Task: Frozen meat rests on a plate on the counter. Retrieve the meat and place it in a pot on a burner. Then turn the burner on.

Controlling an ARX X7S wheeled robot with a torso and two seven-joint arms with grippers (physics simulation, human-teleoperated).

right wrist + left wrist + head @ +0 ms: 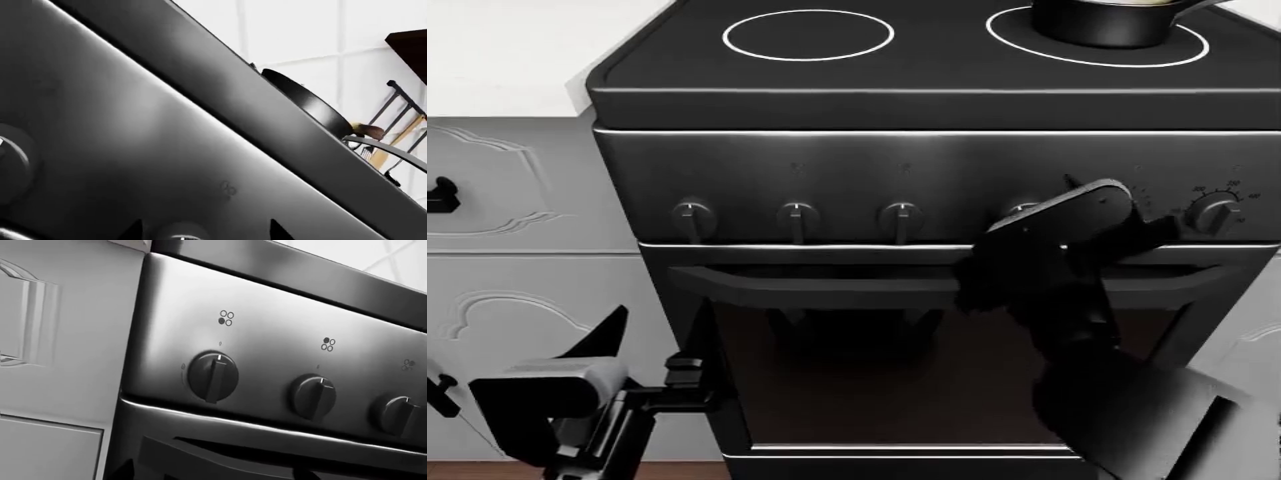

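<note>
The saucepan (1108, 22) already sits on the widest ring (1097, 40) with something pale (probably the meat) inside, so only the burner's knob remains, which the right gripper (203, 231) approaches, jaws spread; the left gripper's jaws are spread too.

table: white marble counter (507, 50), bare part at the head view's upper left, beside the black glass stove top (934, 70) | on stove top: pot (1101, 22) inside widest burner ring (1094, 45), above right claw (994, 290) | smaller ring (807, 35): nothing on it
</note>
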